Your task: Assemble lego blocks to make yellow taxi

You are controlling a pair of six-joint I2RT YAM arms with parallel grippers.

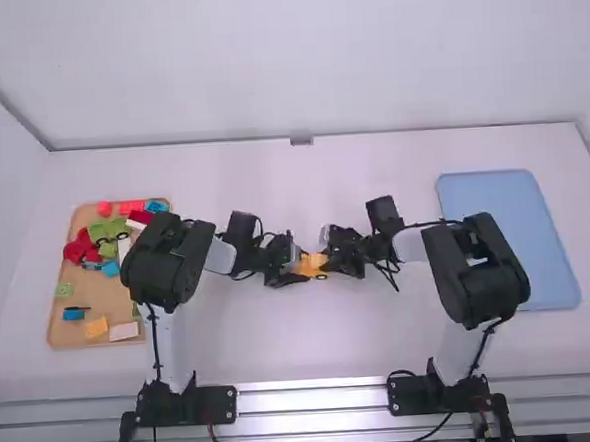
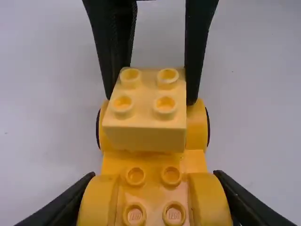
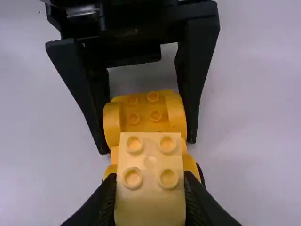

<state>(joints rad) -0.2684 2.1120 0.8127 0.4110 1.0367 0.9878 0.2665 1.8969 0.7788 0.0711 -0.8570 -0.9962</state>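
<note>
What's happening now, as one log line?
left gripper: clamps car base | right gripper: grips block over it | seating: unclear

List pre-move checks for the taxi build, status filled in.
1. Left end effector gripping yellow base: ok, one finger each side.
2. Right end effector gripping pale yellow block: ok.
3. Block over base's end nearer right arm: ok.
4. Block pressed fully home: cannot tell, joint hidden.
5. Four base studs between left fingers uncovered: ok.
6. Right end effector off block, ready to retreat: not ok.
</note>
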